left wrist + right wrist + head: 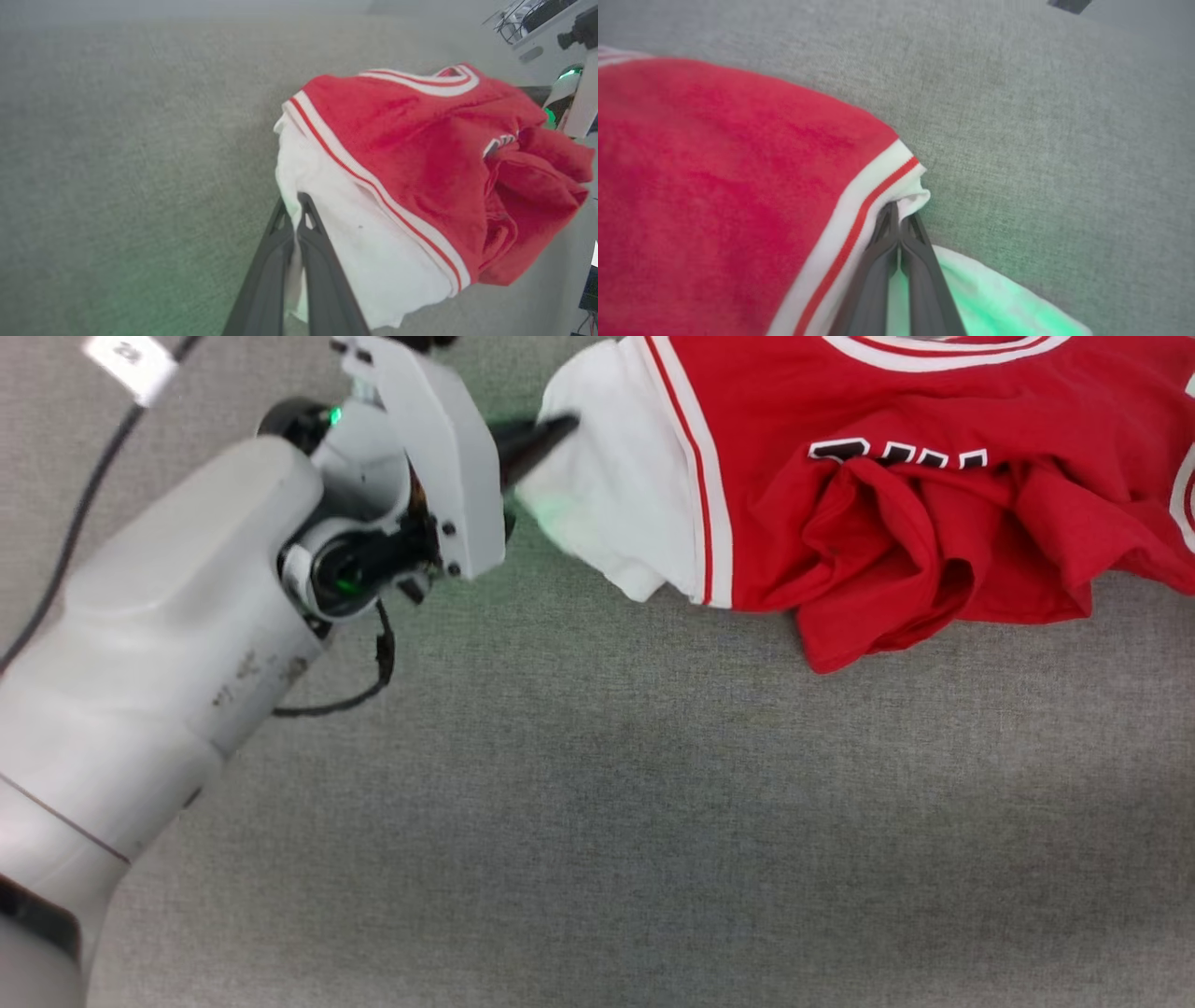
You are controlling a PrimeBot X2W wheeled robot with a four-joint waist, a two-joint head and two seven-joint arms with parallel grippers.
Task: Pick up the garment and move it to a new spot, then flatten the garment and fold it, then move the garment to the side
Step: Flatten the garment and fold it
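The red shirt (887,523) is seen lying crumpled on the grey surface (597,821), at the upper right of the head view. Its lower hem is bunched into folds and one white sleeve is spread toward the robot's left. The left gripper (299,207) is clenched on the outer edge of that sleeve: in the left wrist view a strip of white cloth is pinched between the two dark fingers. The right gripper (899,212) is likewise closed. Its fingertips are pressed together on a white fold of the shirt, just beside the red-and-white striped trim. A black cable (373,681) is looped below the left wrist.
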